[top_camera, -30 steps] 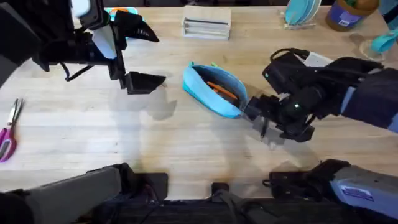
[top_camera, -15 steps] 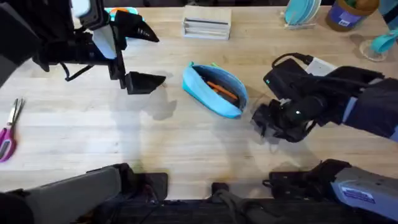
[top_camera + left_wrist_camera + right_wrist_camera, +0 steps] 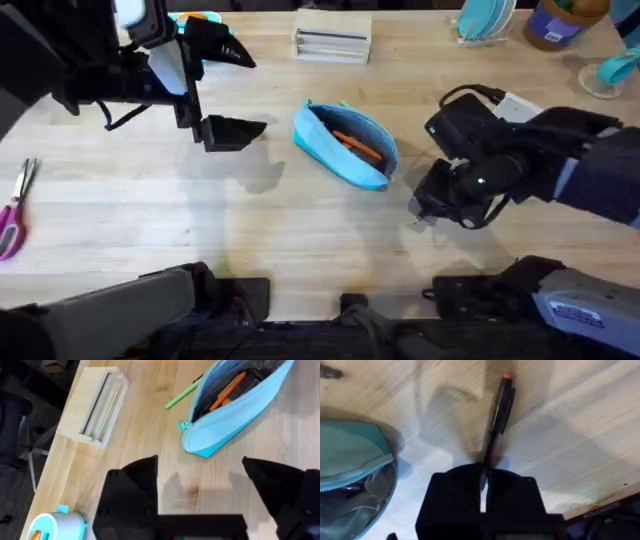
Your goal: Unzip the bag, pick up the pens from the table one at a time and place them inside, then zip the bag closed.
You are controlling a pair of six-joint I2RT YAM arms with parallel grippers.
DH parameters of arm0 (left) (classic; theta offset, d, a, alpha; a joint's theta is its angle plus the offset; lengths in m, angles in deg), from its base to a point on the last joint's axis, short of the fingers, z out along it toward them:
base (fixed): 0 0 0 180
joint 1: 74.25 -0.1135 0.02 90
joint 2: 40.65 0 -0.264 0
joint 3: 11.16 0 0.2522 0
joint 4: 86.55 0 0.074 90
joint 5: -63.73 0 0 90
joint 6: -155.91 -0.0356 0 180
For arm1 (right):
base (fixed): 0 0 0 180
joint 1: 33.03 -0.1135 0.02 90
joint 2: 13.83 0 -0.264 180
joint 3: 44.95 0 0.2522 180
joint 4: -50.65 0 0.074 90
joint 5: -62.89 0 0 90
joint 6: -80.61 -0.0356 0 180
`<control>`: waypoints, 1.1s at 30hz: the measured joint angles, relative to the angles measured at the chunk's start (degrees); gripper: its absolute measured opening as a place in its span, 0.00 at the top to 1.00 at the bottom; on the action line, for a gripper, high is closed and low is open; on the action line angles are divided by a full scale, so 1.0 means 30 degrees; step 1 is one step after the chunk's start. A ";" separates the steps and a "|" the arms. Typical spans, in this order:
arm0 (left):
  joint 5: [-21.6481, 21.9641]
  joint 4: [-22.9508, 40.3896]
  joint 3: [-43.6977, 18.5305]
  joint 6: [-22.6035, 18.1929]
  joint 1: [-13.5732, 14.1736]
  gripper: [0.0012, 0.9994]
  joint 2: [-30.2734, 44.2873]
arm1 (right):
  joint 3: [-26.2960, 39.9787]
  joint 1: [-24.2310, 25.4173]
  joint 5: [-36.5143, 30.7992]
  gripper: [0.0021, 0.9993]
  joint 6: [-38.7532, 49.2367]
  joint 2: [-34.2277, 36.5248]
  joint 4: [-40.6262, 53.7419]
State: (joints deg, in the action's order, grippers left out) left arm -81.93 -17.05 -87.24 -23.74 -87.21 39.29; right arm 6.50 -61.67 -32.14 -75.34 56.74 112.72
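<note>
Right gripper [image 3: 484, 477], arm reaching in from 3 o'clock, pinches the black pen [image 3: 497, 417] between nearly closed fingers at table [image 3: 300, 240] level, just right of the bag [image 3: 345, 145]. The unzipped bag lies mid-table, a green pen [image 3: 182, 394] beside it. Left gripper [image 3: 200, 472] hovers at 10 o'clock, fingers spread wide, empty. No legible writing.

Pink-handled scissors [image 3: 12, 210], a wooden block [image 3: 332, 43] and blue jar [image 3: 562, 22].

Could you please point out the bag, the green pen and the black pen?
bag [image 3: 345, 150], overhead view, blue side wall.
green pen [image 3: 181, 395], left wrist view, mid-shaft.
black pen [image 3: 501, 402], right wrist view, upper barrel.
</note>
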 joint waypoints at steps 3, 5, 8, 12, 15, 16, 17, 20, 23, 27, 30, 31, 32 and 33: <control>0.0000 0.0000 0.0000 0.0000 0.0000 0.01 -0.0007 | 0.0007 -0.0027 0.0234 0.95 0.0274 -0.0205 0.0729; 0.0000 0.0000 0.0000 0.0000 0.0000 0.01 -0.0007 | 0.0075 -0.0053 0.0284 0.96 0.0672 -0.0557 0.1621; 0.0000 -0.0001 0.0000 0.0000 0.0000 0.01 -0.0007 | 0.0964 -0.0066 0.0250 0.96 0.1675 -0.1467 0.2325; 0.0000 0.0000 0.0000 0.0000 0.0000 0.01 -0.0006 | 0.3805 -0.0073 -0.0697 0.96 0.5496 -0.3182 0.1940; 0.0000 -0.0007 0.0000 0.0000 0.0000 0.01 -0.0006 | 0.4683 -0.0073 -0.1049 0.96 0.8576 -0.3679 0.0849; 0.0000 0.0000 0.0000 0.0000 0.0000 0.00 -0.0007 | 0.4807 -0.0073 -0.1023 0.96 0.9633 -0.3781 0.0298; 0.0000 0.0000 0.0000 0.0000 0.0000 0.01 -0.0007 | 0.4895 -0.0073 -0.0895 0.97 1.0972 -0.3876 -0.0429; 0.0000 0.0000 0.0000 0.0000 0.0000 0.01 -0.0003 | 0.4932 -0.0073 0.0050 0.97 1.4618 -0.3942 -0.2172; 0.0000 0.0000 0.0000 0.0000 0.0000 0.01 0.0001 | 0.4940 -0.0073 0.1350 0.97 1.8340 -0.3848 -0.3354; 0.0000 0.0000 0.0000 0.0000 0.0000 0.01 0.0001 | 0.4954 -0.0073 0.2555 0.97 2.2658 -0.3221 -0.3771; 0.0000 0.0000 0.0000 0.0000 0.0000 0.01 -0.0007 | 0.4954 -0.0073 0.3392 0.97 2.5058 -0.2425 -0.3773; 0.0000 0.0000 0.0000 0.0000 0.0000 0.01 -0.0007 | 0.4954 -0.0073 0.3671 0.97 2.5666 -0.2173 -0.3773; 0.0000 0.0009 0.0000 0.0000 0.0000 0.01 0.0001 | 0.4954 -0.0073 0.3968 0.97 2.6327 -0.1865 -0.3780; 0.0000 0.0012 0.0000 0.0000 0.0000 0.01 -0.0002 | 0.4954 -0.0073 0.4168 0.97 2.6850 -0.1602 -0.3799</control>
State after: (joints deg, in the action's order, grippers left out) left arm -81.93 -17.01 -87.24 -23.74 -87.21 39.28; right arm 21.37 -61.89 -19.64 5.21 51.93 101.32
